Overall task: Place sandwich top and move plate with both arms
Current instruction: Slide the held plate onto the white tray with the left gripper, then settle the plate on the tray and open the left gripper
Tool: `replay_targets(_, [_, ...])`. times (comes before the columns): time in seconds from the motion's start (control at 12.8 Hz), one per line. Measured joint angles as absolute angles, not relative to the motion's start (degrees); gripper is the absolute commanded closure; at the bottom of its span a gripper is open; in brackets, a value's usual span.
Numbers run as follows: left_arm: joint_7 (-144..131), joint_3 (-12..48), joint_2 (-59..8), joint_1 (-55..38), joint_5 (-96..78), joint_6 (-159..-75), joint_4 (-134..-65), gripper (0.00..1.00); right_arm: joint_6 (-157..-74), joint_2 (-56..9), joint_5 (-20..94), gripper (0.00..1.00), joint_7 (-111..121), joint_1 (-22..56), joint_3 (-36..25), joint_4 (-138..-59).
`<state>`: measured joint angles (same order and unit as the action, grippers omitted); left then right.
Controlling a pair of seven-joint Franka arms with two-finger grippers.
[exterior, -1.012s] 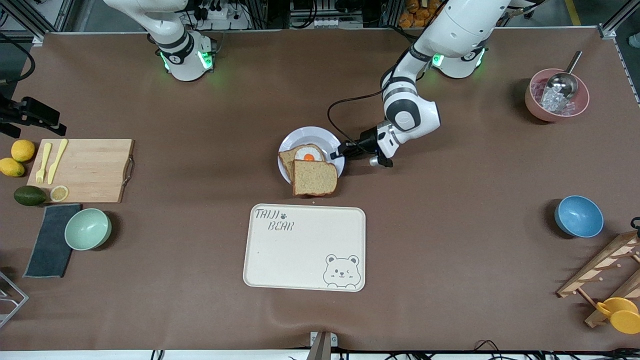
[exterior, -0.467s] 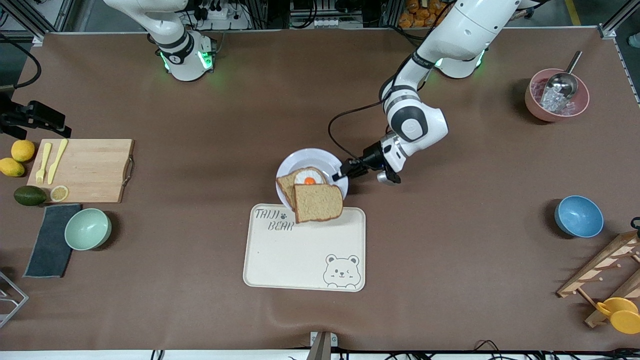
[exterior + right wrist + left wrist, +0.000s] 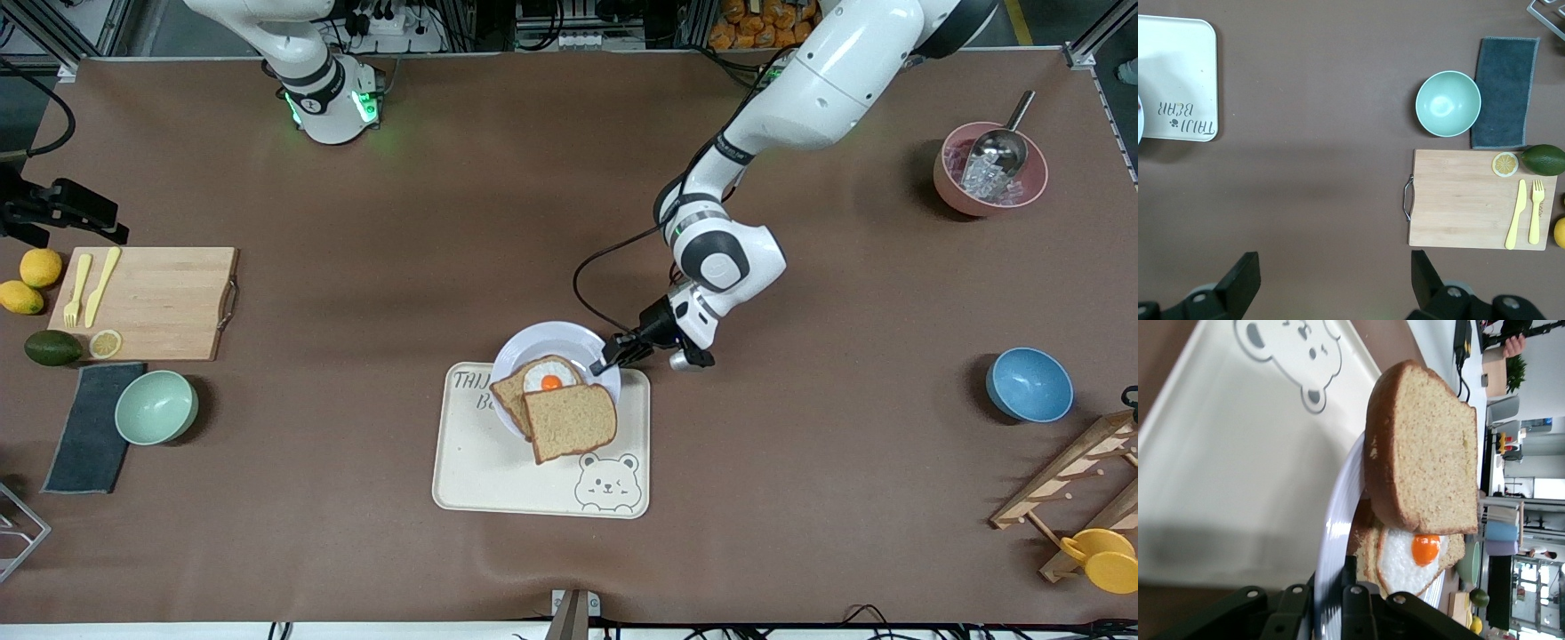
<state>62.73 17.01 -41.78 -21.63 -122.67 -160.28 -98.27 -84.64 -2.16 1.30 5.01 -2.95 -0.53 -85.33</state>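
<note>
1. The sandwich top (image 3: 574, 421), a plain square slice of brown wholemeal bread with a darker crust, lies on the small round pale lavender-white plate (image 3: 542, 342), overhanging the rim on the side nearer the front camera.
2. It partly covers a second bread slice topped with a fried egg (image 3: 548, 379); the orange yolk shows just past its edge in the left wrist view too.
3. The plate is held over the rectangular cream tray with a bear drawing (image 3: 498, 480), above the tray's half farther from the front camera.
4. The left gripper (image 3: 612, 354) pinches the plate's rim at the side toward the left arm's end of the table; in the left wrist view its black fingers (image 3: 1355, 610) sit pressed against the rim.
5. The right gripper (image 3: 1331, 283) waits high above the wooden cutting board (image 3: 1465, 200) and the mint green bowl (image 3: 1448, 104), its fingers spread wide with nothing between them.
6. A yellow plastic knife (image 3: 1515, 215) and fork (image 3: 1536, 212) rest on the board.
</note>
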Motion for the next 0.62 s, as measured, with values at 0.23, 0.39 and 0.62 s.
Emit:
replay_targets(0.23, [62.69, 17.02, -45.67, -21.92, -122.67, -160.66, -93.41, 1.0, -84.7, -2.16, 1.29, 0.0, 4.99, -2.95, -0.59, -85.36])
replay_targets(0.39, [62.69, 17.01, -48.15, -22.3, -122.67, -161.36, -90.29, 1.0, -84.7, -2.16, 1.28, 0.0, 4.98, -2.95, -0.65, -85.37])
replay_targets(0.62, [62.71, 15.88, -50.26, -23.66, -122.66, -162.45, -88.11, 1.0, -85.09, -2.16, 1.25, 0.0, 4.95, -2.98, -0.78, -85.39])
